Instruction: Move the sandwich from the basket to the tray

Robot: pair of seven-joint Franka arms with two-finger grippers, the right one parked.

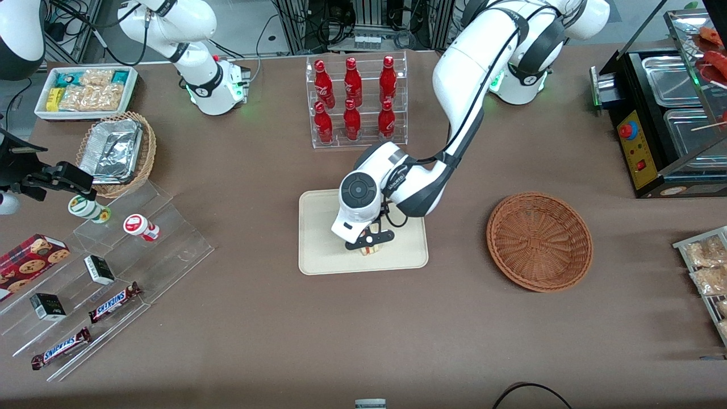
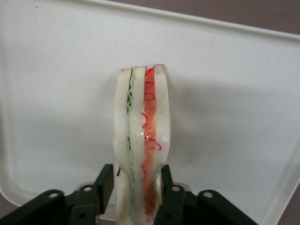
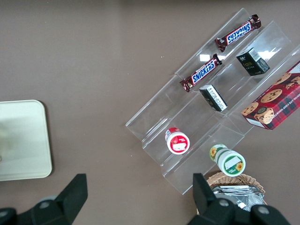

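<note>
While low over the tray [image 1: 324, 250], gripper [image 1: 370, 245] clamped on sandwich [image 2: 143, 140], fingers [image 2: 105, 180] pressing both bread faces. Wedge upright on edge, green and red layers showing, against tray surface near its middle. Reddish-brown wicker basket [image 1: 539, 241] beside tray, toward working arm's end of tabletop [image 1: 363, 335].

You're looking at a lab bench dressed up as a snack shop/kiosk: brown table [image 1: 363, 341] w/ two white robot arms bolted on, cables & rack gear along the edge farthest from the front cam. Shop props all over: clear rack of red soda bottles [image 1: 355, 99], stepped acrylic shelf [image 1: 113, 272] w/ Snickers bars [image 1: 113, 302] & a cookie box [image 1: 31, 258], white bin of snack packets [image 1: 85, 91]. Toward the working arm's end there's a black hot-food warmer [image 1: 664, 119] w/ steel pans.
</note>
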